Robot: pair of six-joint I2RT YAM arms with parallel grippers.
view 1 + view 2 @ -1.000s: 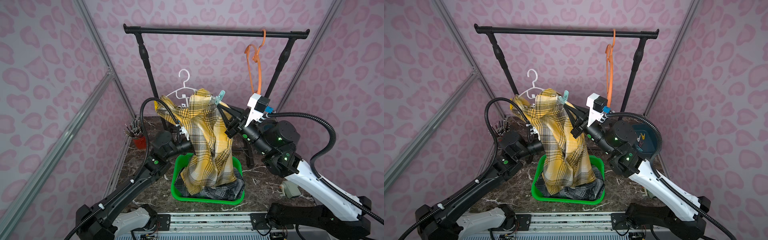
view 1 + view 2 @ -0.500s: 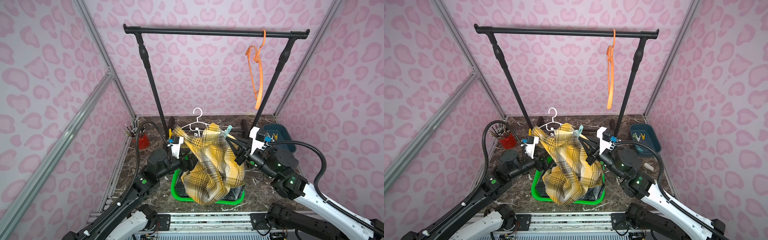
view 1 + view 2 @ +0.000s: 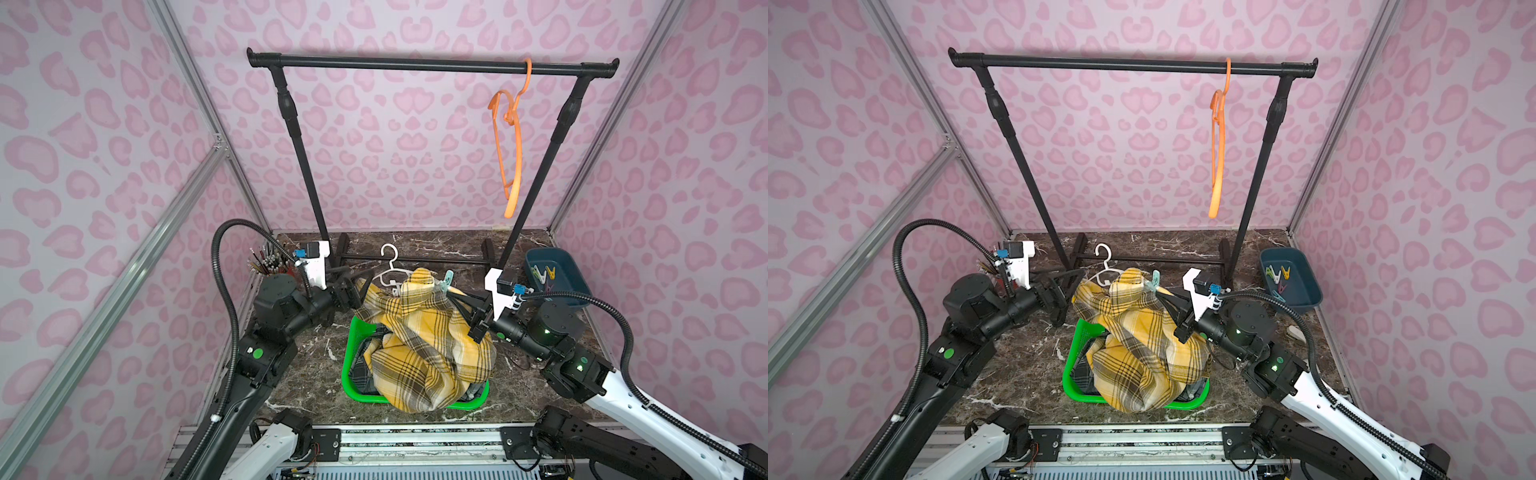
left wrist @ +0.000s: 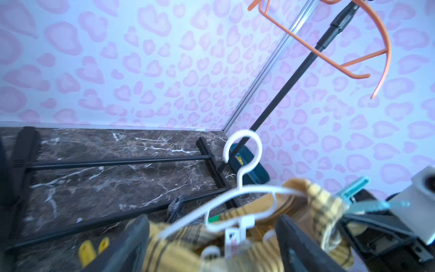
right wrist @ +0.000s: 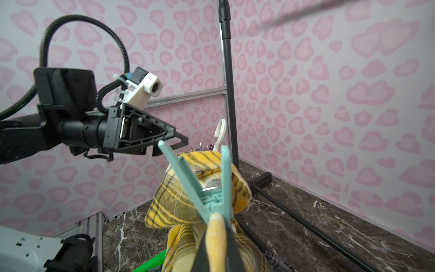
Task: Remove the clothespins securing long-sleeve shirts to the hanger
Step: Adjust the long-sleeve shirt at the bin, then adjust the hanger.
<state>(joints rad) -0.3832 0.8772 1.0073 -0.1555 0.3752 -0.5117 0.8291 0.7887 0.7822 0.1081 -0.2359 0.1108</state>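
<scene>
Clothespin: a teal plastic clothespin [image 5: 211, 202] is clipped over the yellow plaid shirt [image 5: 174, 200] at one shoulder of the white plastic hanger [image 4: 241, 179], with its two handles splayed upward. It shows in both top views [image 3: 448, 279] [image 3: 1154, 279].
Yellow clothespin: a yellow clothespin [image 4: 90, 249] sits just beside one finger of the left gripper. It is blurred, and I cannot tell whether it lies on the floor.
Shirts: the yellow plaid shirt [image 3: 419, 328] is bunched on the hanger and spills down into and over the green plastic basket [image 3: 347, 361]. A dark grey plaid shirt [image 3: 360, 372] lies inside the basket beneath it.
Hanger: it is held low over the basket with the hook pointing up. The arm toward the left gripper is bare of cloth.
Right gripper: the right gripper [image 5: 215, 226] is pressed together on a fold of the yellow shirt directly under the teal clip.
Left gripper: the left gripper [image 4: 213, 221] is spread wide at the hanger's bare side [image 3: 1071, 297]. The hanger arm and some cloth show between its fingers, and contact cannot be told.
Tray: a dark blue tray [image 3: 575, 286] stands near the right arm, well apart from the basket. It holds loose clothespins [image 3: 544, 275] in white, yellow and pink.
Rack: a black garment rack [image 3: 432, 65] stands behind the basket. An orange hanger [image 3: 514, 187] hangs bare on its bar.
Floor: a dark marble floor [image 3: 440, 245] lies under everything.
</scene>
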